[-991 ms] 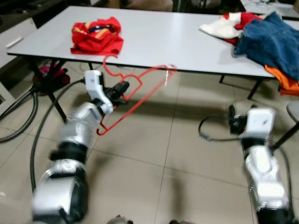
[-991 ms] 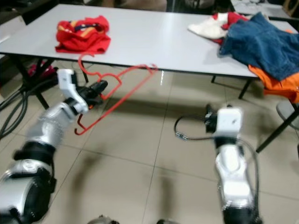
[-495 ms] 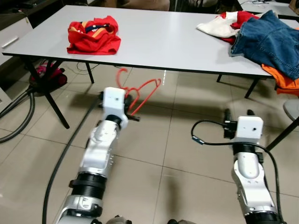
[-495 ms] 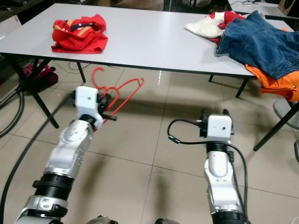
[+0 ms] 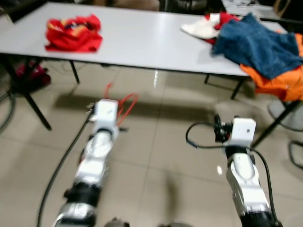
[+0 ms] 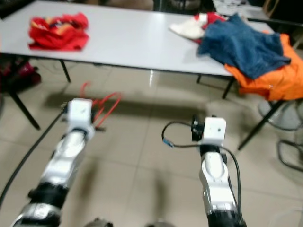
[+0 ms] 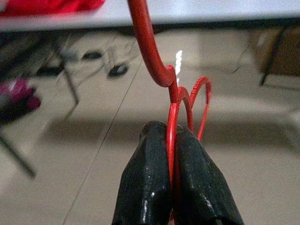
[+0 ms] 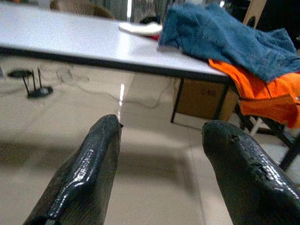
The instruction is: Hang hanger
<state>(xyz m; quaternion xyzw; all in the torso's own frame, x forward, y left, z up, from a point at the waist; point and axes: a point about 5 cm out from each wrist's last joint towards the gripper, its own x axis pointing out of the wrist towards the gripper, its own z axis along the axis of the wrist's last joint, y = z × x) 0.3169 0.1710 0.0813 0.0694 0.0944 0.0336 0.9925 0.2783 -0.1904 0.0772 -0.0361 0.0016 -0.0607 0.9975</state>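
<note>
A thin red wire hanger (image 5: 124, 105) sticks out in front of my left arm, over the tiled floor before the white table (image 5: 137, 40). My left gripper (image 7: 172, 140) is shut on the hanger, whose wire runs between the two black fingers (image 7: 150, 178) with the hook (image 7: 147, 47) curving above them. My right gripper (image 8: 161, 136) is open over bare floor, and its arm (image 5: 241, 156) reaches forward on the right.
On the table lie a red garment (image 5: 73, 33) at the left and a heap of blue denim (image 5: 258, 42), white and orange clothes (image 5: 279, 80) at the right. Table legs (image 5: 35, 106) and black cables (image 5: 61, 165) stand and trail at the left. A stool base (image 5: 296, 153) is at the far right.
The camera has swung to the right and the view is blurred. My left arm has turned the hanger end-on, straight ahead, and now holds it lower.
</note>
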